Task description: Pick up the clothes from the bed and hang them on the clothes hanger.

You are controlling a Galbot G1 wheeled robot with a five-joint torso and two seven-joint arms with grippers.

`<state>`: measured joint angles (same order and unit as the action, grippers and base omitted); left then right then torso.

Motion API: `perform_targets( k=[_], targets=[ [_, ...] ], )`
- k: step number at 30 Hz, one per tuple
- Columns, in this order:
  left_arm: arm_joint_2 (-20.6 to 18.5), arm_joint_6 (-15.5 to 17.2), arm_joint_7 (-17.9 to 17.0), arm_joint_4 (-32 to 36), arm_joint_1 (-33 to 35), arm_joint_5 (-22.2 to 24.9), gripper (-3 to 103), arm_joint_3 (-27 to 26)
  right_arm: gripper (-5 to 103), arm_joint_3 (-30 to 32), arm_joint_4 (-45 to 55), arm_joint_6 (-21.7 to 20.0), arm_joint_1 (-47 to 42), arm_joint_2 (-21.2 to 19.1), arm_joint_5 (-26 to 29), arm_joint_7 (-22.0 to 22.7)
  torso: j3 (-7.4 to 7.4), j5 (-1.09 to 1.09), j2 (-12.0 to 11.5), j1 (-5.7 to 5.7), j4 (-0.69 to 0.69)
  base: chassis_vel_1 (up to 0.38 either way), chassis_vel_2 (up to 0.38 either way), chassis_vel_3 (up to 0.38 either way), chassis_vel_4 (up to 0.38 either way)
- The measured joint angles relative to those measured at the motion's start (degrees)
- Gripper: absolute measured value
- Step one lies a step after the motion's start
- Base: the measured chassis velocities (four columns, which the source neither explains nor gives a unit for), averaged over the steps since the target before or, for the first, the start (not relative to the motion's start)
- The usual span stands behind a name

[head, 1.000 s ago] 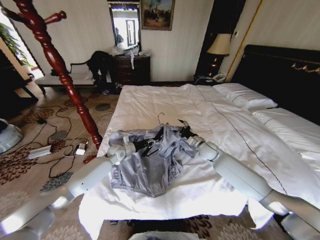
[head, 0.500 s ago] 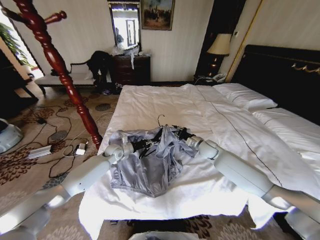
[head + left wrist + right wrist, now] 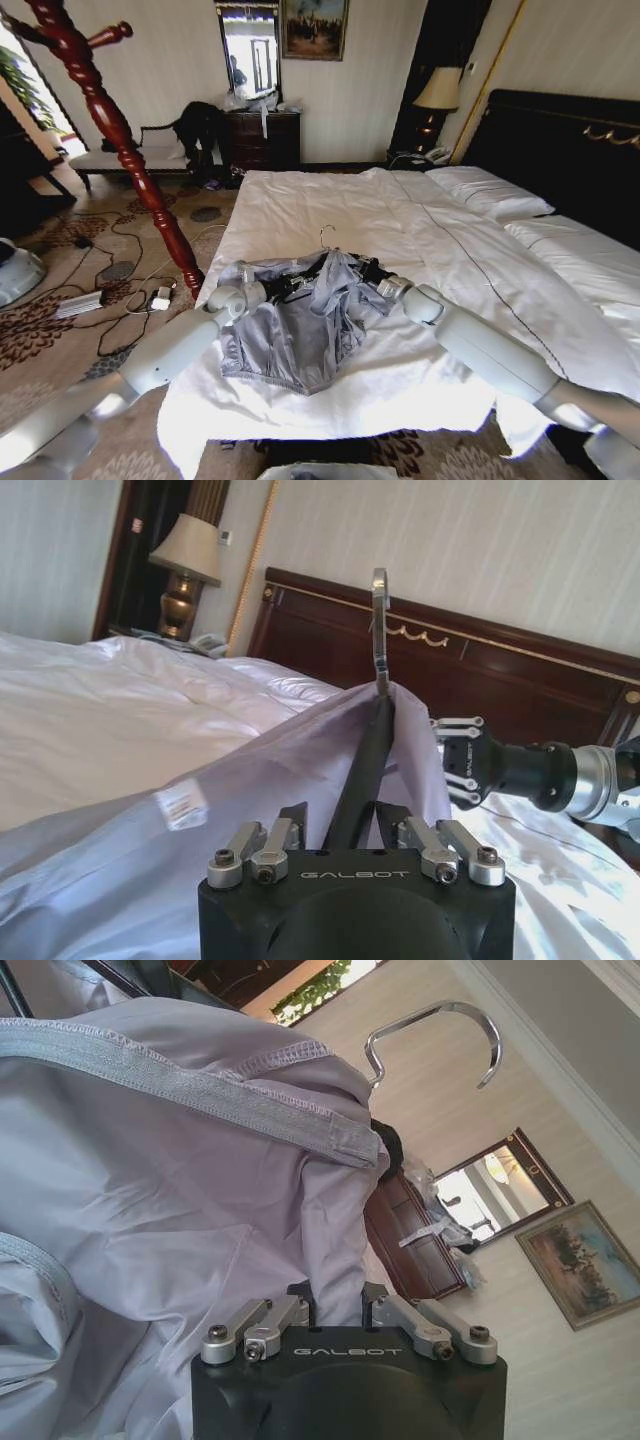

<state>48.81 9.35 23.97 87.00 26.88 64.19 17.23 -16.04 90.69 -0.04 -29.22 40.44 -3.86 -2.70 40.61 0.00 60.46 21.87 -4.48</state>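
Grey-blue clothes (image 3: 305, 320) drape the clothes hanger (image 3: 362, 765), the left hand (image 3: 345, 832) opening around its arm; right hand (image 3: 338, 1305) pinches fabric.

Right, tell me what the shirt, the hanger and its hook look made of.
The shirt: thin, soft woven fabric, grey-blue and matte; it crumples and shows stitched hems. The hanger: smooth black arm, likely plastic or coated metal; hard to tell which. Its hook: bare silvery metal, bent from rod, with bright glints.
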Motion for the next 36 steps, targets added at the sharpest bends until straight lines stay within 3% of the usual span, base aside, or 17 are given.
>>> perform_targets(
  k=[2,5,8,9,12,14,16,22,27,36],
  targets=[
    [-1.6,0.0,-0.5,1.5,1.5,0.0,50,-1.2,21,0.7,0.1,-0.1,-0.3,0.0,0.0,0.4,0.0,0.0,0.0,0.0,0.02,0.0,0.0,0.0,0.0],
    [-2.7,0.0,-1.3,2.9,3.5,-0.1,56,-2.8,21,1.1,0.1,-0.1,-0.6,0.0,0.0,0.6,0.0,-0.01,0.0,0.0,0.02,0.0,0.0,0.0,0.0],
    [-4.0,0.0,-3.3,5.6,7.5,-0.5,72,-8.0,21,1.4,0.6,-0.1,-1.8,-0.6,-0.4,0.7,0.0,0.0,0.0,0.0,0.01,0.0,0.0,0.0,0.0],
    [-4.0,0.0,-3.3,5.6,7.5,-0.5,72,-8.0,21,1.4,0.6,-0.1,-1.8,-0.6,-0.4,0.7,0.0,0.0,0.0,0.0,0.01,0.0,0.0,0.0,0.0],
    [-4.3,0.0,-5.8,9.5,12.9,-0.8,88,-15.9,21,2.6,1.1,-0.2,-3.2,-0.8,-0.6,1.2,0.0,0.0,0.0,0.0,0.0,0.0,0.0,0.0,0.0],
    [-4.6,-0.1,-6.5,11.0,14.8,-0.9,88,-17.9,21,2.9,1.3,-0.3,-3.5,-0.9,-0.6,1.3,0.0,0.0,0.0,0.0,0.01,0.0,0.0,0.0,0.0],
    [-5.6,-0.3,-8.3,14.2,18.7,-0.8,98,-21.5,21,3.5,1.6,-0.3,-3.9,-1.2,-0.5,1.6,0.0,-0.01,0.0,0.0,0.02,0.0,0.0,0.0,0.0],
    [-7.7,-1.6,-12.7,18.3,27.0,-1.6,100,-28.7,21,4.6,1.9,-0.8,-4.5,-1.3,0.1,2.2,0.0,0.0,0.0,0.0,0.01,0.0,0.0,0.0,0.0],
    [-7.9,-2.0,-14.4,18.1,31.9,-2.1,100,-34.6,21,5.4,2.5,-0.9,-5.2,-1.5,0.5,2.5,0.0,-0.01,0.0,-0.01,0.02,0.0,0.0,0.0,0.0],
    [-9.7,-2.7,-14.5,15.3,35.1,-5.8,100,-38.2,21,7.5,3.7,-0.7,-7.5,-2.3,0.3,2.8,0.0,-0.01,0.0,-0.01,0.0,0.0,0.0,0.0,0.0]
  ],
)
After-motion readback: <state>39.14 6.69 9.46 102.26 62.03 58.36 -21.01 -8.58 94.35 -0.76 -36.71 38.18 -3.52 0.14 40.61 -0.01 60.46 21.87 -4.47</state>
